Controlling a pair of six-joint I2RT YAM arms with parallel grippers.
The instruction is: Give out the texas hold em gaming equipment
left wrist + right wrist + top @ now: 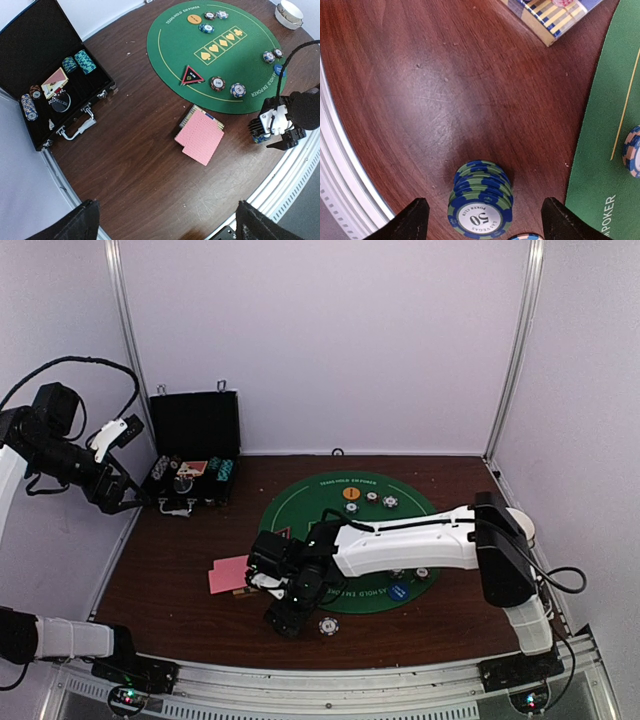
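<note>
Dark brown wood table (180, 610), white walls, round green felt poker mat (300, 502) mid-table. Right gripper (284, 618) sits low just off the mat's near-left rim, jaws spread, straddling a short stack of blue-and-green striped poker chips (481, 202); no contact visible. Left gripper (167, 224) hangs high, well left of the mat, wide and empty.

Risks, my read: the stack is loose, so a pinch high up could lift the top chips and spill the rest. A finger could also clip the lone pale striped chip (327, 625) just beside it.

Right wrist view shows the stack between the fingers; top view hides it under the arm. Left wrist view adds layout: pink-backed playing cards (200, 140) lying on a yellow-blue card box (189, 115) just off the mat's left rim.
</note>
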